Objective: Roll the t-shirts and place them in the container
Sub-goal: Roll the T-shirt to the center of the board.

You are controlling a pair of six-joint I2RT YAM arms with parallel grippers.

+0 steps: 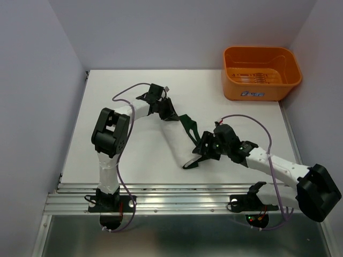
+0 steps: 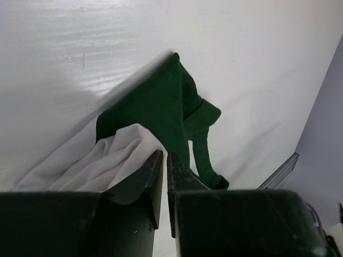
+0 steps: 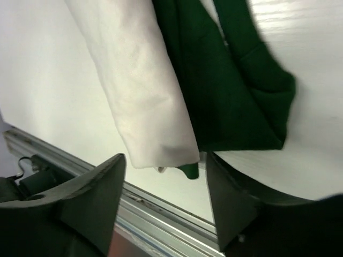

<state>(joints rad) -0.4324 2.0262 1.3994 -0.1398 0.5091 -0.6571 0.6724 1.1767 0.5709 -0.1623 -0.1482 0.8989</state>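
The t-shirt [image 1: 188, 127] lies bunched into a long narrow strip running diagonally across the middle of the white table, its white body hard to tell from the tabletop. My left gripper [image 1: 170, 114] is at the strip's far left end. In the left wrist view it [image 2: 163, 155] is shut, with white and dark green cloth [image 2: 155, 101] gathered at its tips. My right gripper [image 1: 202, 151] is at the strip's near end. In the right wrist view it [image 3: 165, 158] is open wide, and the folded white and green end [image 3: 139, 69] hangs between the fingertips, touching neither.
An orange basket [image 1: 261, 72] stands at the table's far right corner. A metal rail [image 1: 161, 195] runs along the table's near edge, close on the near side of the right gripper. Grey walls close in both sides.
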